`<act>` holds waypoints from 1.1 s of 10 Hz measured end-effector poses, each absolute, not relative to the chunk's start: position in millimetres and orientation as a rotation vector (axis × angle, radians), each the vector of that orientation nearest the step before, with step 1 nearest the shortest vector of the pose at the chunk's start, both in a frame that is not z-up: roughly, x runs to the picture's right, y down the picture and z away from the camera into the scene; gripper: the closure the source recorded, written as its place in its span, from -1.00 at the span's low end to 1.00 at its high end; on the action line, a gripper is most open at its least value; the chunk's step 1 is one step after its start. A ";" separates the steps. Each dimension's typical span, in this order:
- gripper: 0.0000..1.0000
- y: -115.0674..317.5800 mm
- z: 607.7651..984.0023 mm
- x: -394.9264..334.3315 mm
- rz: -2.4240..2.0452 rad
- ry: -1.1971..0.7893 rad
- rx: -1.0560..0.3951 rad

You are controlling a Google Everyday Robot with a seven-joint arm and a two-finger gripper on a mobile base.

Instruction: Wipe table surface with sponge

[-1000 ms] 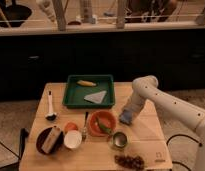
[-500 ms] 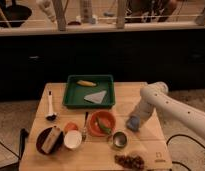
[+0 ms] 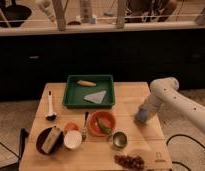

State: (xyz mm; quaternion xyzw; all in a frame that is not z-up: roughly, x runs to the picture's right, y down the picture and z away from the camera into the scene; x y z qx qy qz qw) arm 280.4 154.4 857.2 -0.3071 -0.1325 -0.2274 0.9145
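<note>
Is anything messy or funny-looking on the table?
Nothing looks spilled or broken. The hand presses the sponge on the table surface at its right side. Only oddity: a grey cloth lies in the green tray.

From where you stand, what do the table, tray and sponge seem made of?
Table: pale wood, matte, visible planks. Tray: green, smooth, probably plastic. Sponge: blue-grey, soft-looking, likely foam, under the gripper, which presses it to the table's right side.
</note>
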 end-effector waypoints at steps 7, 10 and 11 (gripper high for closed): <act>1.00 168.4 849.2 179.2 -0.661 -0.383 -0.625; 1.00 181.2 841.2 176.5 -0.666 -0.380 -0.639; 1.00 184.7 838.1 189.7 -0.651 -0.367 -0.644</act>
